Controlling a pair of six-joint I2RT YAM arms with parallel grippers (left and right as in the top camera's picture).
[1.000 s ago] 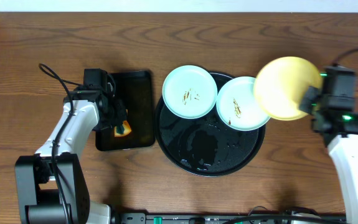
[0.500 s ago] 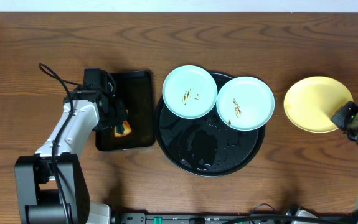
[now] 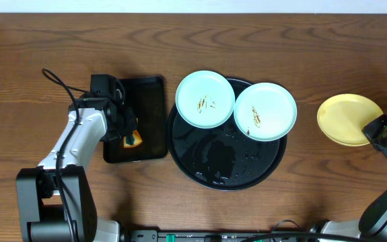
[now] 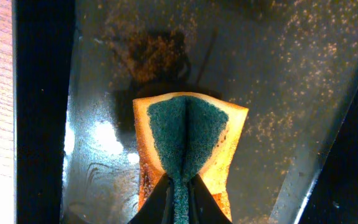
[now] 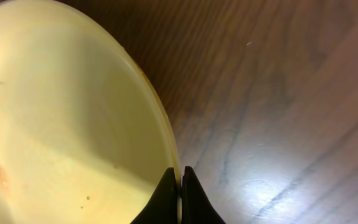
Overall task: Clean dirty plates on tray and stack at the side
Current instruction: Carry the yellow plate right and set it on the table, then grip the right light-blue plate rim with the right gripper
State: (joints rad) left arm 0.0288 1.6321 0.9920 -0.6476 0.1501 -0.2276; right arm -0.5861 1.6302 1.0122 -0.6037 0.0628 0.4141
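Note:
Two pale mint-blue plates (image 3: 205, 99) (image 3: 265, 111) with brown smears lie on the back of the round black tray (image 3: 220, 168). The pale yellow plate (image 3: 346, 118) lies on the table at the far right, off the tray. My right gripper (image 3: 375, 129) is shut on the yellow plate's rim (image 5: 166, 134), its fingers (image 5: 180, 186) pinching the edge. My left gripper (image 3: 130, 134) is shut on an orange sponge with a green scrub face (image 4: 188, 134), folded between the fingers (image 4: 180, 196) over the small rectangular black tray (image 3: 149, 101).
The rectangular tray (image 4: 303, 74) is wet and speckled with crumbs. The round tray's front half holds water smears. A cable loops at the left by the left arm (image 3: 79, 144). Wood table (image 3: 328, 181) lies around the trays.
My right gripper has carried the yellow plate from above the tray's right edge out to the far right and lowered it to the table. The left arm has not moved.

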